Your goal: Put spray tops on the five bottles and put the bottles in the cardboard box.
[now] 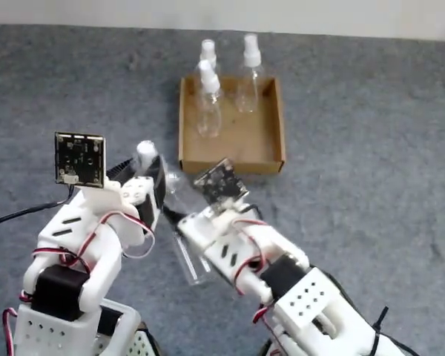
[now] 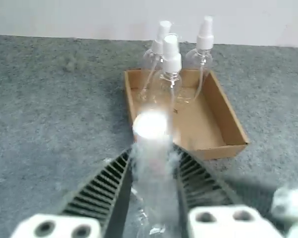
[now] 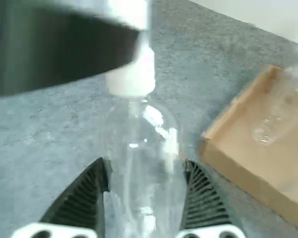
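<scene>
The left pincer is pinched on a white spray top, its two ribbed black jaws pressed against the top's sides. Directly beneath that pincer, the right pincer grips a clear bottle by its body, one jaw on each side. The two probably share the work like this so that one steadies the bottle while the other seats the top on its neck.

Straight ahead of both pincers, just beyond the held bottle, sits the open cardboard box on grey carpet. Three capped bottles stand upright toward its far end, leaving the near end free.

The right wrist view shows the top already meeting the bottle's neck, which the left wrist view hides behind the glaring cap. The high view shows the clear end of another bottle, between the arms.
</scene>
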Robot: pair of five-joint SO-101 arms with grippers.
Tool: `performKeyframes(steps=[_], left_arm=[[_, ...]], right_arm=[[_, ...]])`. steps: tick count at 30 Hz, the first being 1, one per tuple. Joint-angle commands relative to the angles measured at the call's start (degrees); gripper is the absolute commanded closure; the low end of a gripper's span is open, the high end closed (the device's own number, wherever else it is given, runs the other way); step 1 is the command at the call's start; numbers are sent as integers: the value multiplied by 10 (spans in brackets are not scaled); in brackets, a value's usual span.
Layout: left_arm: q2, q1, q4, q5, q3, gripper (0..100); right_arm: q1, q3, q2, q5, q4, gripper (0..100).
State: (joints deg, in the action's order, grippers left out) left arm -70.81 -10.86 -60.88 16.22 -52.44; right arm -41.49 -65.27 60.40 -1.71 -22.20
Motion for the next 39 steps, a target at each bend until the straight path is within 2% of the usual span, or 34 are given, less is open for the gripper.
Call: performKeyframes(steps=[1, 6, 9, 14, 19, 23, 26, 31, 36, 39], left_arm=[[2, -2, 1, -8, 0, 837], [1, 22, 0, -15, 29, 833], [1, 24, 0, -54, 33, 832], [1, 22, 2, -61, 14, 832], [1, -38, 4, -129, -1, 813], [1, -67, 4, -137, -1, 739], [1, -65, 13, -135, 3, 732], [7, -22, 76, -135, -15, 733], [7, 27, 144, -136, -77, 733], [7, 41, 159, -137, -95, 733]], right_arm=[[63, 62, 15, -18, 28, 995], [103, 63, 15, -18, 29, 995], [105, 72, 14, -18, 29, 995], [103, 120, 10, -19, 28, 995], [86, 207, -59, -20, -3, 995], [66, 290, -146, -54, -58, 995], [51, 338, -193, -75, -102, 995], [17, 373, -211, -76, -153, 995], [17, 380, -208, -75, -208, 995], [18, 377, -182, -36, -213, 995]])
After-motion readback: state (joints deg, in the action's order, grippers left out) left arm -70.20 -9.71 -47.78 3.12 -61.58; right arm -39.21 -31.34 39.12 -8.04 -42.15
